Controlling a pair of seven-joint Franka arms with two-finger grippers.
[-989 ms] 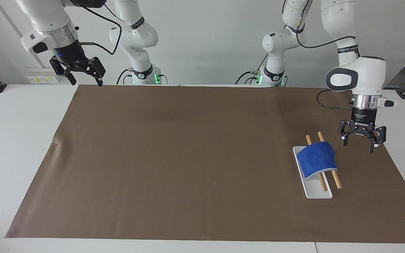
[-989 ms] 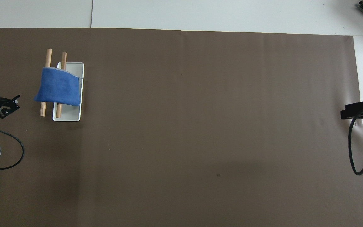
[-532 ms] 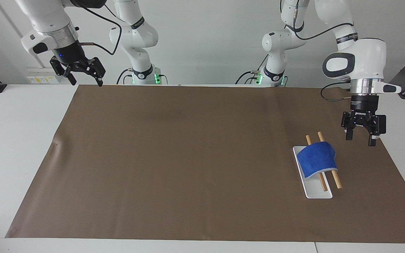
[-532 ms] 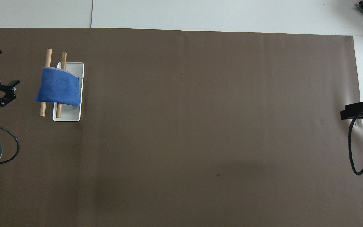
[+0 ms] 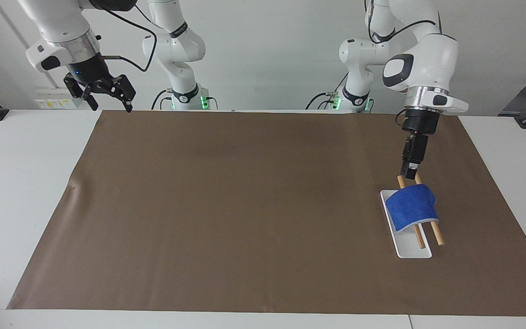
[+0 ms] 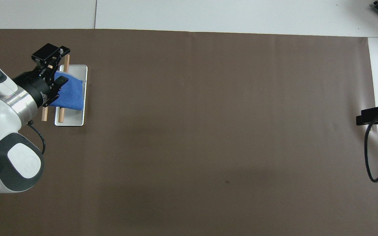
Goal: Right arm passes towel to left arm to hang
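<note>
Left gripper [image 5: 411, 174] is hanging with fingers spread over the towel [image 5: 412, 206], which I am seeing draped on two wooden rods [image 5: 436, 233]; right gripper [image 5: 106, 97] is waiting open.

Bright blue towel [image 5: 411, 205] drapes tan wooden rods [image 5: 436, 234] over a white tray [image 5: 407, 250] on brown mat [image 5: 244, 205].

In the overhead view, your left gripper [image 6: 54, 64] and its wrist cover part of the blue towel [image 6: 72, 95] and the upper end of one of the two wooden rods [image 6: 61, 114]. The towel itself hides more of those rods and part of the white rack base [image 6: 77, 121]. The right gripper [image 6: 372, 114] shows only as a dark tip at the picture's edge. In the facing view, both arms are cut off at the top.
</note>
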